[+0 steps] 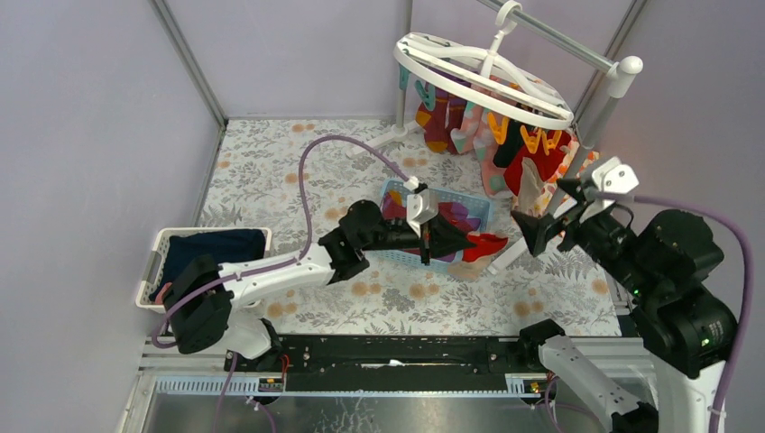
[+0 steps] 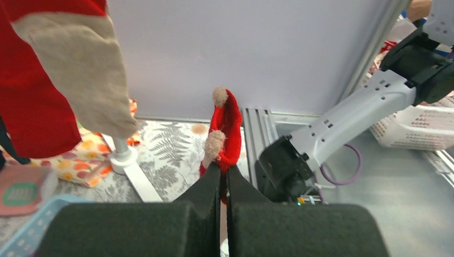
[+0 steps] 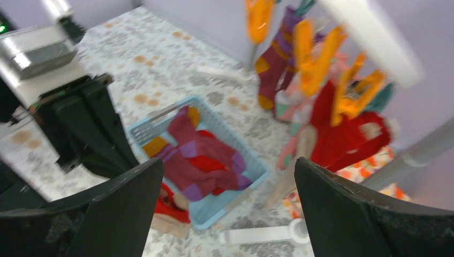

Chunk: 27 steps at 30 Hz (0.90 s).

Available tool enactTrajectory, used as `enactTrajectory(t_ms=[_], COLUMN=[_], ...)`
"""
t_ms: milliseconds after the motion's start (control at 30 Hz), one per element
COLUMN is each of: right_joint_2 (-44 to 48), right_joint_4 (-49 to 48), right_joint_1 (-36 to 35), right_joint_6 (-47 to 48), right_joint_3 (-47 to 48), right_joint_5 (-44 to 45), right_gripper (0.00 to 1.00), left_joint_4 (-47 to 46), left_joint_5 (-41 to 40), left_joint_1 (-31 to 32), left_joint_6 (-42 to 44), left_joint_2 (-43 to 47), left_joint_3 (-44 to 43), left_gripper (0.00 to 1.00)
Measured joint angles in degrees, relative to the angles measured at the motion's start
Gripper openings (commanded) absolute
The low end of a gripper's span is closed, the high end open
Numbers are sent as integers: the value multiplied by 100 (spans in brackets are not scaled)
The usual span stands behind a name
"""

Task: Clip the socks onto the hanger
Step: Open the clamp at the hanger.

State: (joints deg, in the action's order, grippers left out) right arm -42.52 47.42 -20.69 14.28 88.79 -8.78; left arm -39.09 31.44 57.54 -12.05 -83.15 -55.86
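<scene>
Illegible teal label (image 2: pixel 20 194) below hanging sock (image 2: pixel 32 107)

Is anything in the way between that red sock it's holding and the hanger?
Yes, seen from above: the right arm's open fingers hover between the red sock and the hanger's orange clips.

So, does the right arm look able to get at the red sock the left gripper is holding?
Probably yes. The right gripper is wide open and faces the red sock, which the left gripper pinches and holds out beside the blue basket. Nothing stands between them in the top view.
</scene>
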Motion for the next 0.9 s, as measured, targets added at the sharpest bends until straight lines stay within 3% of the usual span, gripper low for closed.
enactTrajectory(t_ms=[133,300,567,700,900], right_joint_2=[551,745,621,466,542], right_joint_4=[-122,-426,-1561,-2221,-2597], right_joint_1=[330,922,1078,1165,1250], right_joint_6=[-199,-1189,-3110,-3884,-4275], right_joint_3=[-979,-2098,-2111,-2166,-2430], right_joint_5=[-1095,-2057,-2518,-2688,-2638], right_gripper=[100,100,100,100,100], left_joint_4=[-691,-1768,-2603,-3058,-3888], left_joint_5=[-221,-1213,-2594,-2815,-2826], left_joint_1=[208,918,1574,1926,2085], left_joint_6=[-533,-1163,-1727,-1891,-2280], left_joint_2=[101,-378,-1414,-1849,-2299], left_joint_3=[608,837,669,350,278], left_gripper=[0,0,0,0,0])
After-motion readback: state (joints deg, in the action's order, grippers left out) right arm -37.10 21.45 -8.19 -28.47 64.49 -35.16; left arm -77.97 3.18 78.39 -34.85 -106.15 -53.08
